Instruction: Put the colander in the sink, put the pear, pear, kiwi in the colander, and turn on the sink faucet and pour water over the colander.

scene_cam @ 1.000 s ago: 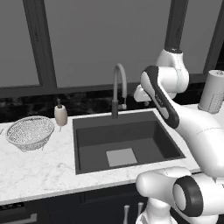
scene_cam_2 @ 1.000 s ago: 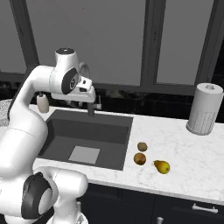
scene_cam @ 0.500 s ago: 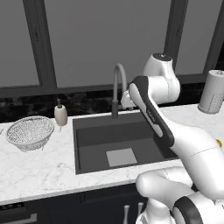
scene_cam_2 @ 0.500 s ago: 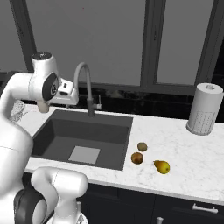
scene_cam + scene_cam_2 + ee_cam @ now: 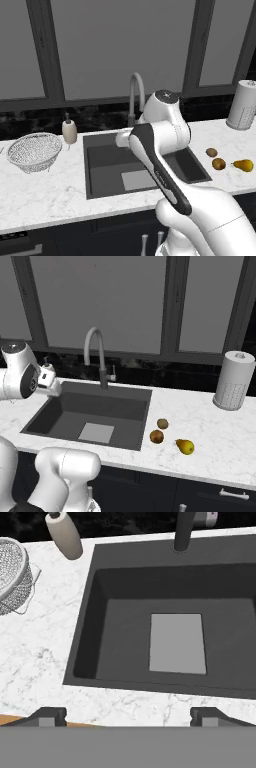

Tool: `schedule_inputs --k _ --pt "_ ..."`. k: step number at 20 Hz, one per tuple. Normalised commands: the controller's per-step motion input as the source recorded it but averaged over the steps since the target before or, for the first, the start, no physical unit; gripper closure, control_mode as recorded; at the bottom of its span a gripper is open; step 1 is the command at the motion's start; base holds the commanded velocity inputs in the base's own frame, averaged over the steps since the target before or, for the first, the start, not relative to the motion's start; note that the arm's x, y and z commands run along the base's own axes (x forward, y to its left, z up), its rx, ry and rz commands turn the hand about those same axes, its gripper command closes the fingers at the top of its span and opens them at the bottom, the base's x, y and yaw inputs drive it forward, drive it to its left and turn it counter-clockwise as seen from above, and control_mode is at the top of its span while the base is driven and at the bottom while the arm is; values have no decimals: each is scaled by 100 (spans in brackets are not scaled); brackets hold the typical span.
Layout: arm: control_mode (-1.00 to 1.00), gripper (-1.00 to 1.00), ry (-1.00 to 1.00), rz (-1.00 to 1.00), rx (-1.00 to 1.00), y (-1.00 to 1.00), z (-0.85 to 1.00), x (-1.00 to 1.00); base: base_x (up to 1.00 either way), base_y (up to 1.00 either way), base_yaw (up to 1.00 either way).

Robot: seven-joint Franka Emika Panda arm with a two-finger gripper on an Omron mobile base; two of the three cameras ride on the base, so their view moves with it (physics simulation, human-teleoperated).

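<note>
White marble counter (image 5: pixel 50 195), dark sink (image 5: pixel 125 647) empty, pale square on floor. Arm swung leftward since a second ago, from right of faucet (image 5: pixel 136 97) to over sink's left part. Gripper (image 5: pixel 127 714) spread wide, nothing between tips, aimed down at sink's near rim. Colander (image 5: pixel 34 151) unmoved on counter left of sink, beside soap dispenser (image 5: pixel 69 131). Kiwi (image 5: pixel 162 423) and pointed pear (image 5: pixel 185 446) unmoved, round pear rolled slightly left, all clustered right of sink. Paper towel roll (image 5: pixel 233 380) far right.
</note>
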Motion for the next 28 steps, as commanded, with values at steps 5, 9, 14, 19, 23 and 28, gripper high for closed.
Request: schedule_inputs --k 5,9,14,19,23,28 --pt "-100 -100 0 -11 5 89 -19 -1 0 0 0" --pt "-100 -100 0 -1 14 75 0 0 0 0 0" --pt "-100 -100 0 -4 7 80 1 6 0 0 0" --pt "-100 -100 0 -2 3 38 0 42 0 0 0" --pt "-100 -100 6 0 1 31 0 78 0 0 0" --pt "-100 -100 18 -1 0 50 0 79 0 0 0"
